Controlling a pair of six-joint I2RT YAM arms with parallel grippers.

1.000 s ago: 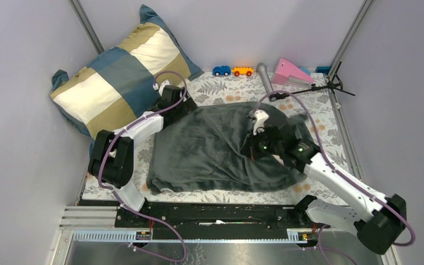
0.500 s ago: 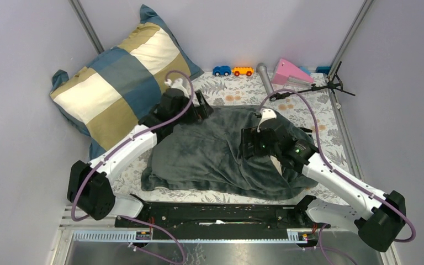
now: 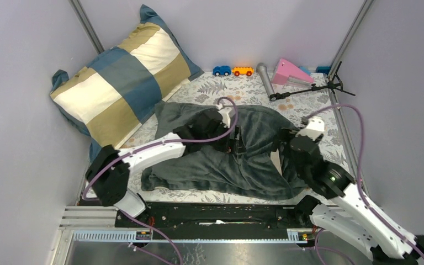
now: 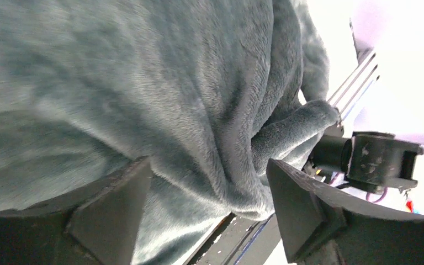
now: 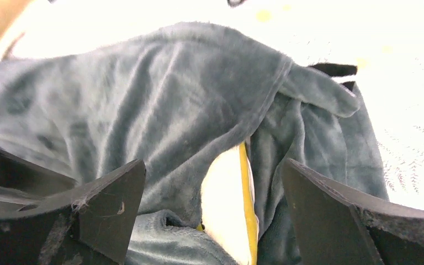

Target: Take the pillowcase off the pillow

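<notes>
The leaf-print table [image 3: 237, 88] carries a checked cushion [image 3: 116, 83] propped beyond the far-left corner of the pillowcase [image 3: 210, 165], which lies crumpled with its grey face up. At the pillowcase's right-hand opening, a strip of the cream pillow [image 5: 223, 204] shows with its yellow band. The left end effector [image 4: 208, 163] is spread over the pillowcase's middle with plush between its fingers, and the right end effector [image 5: 212, 165] is spread wide, facing that opening.

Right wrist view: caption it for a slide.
Open right gripper before the grey pillowcase, the yellow-edged pillow peeking from its opening.
</notes>
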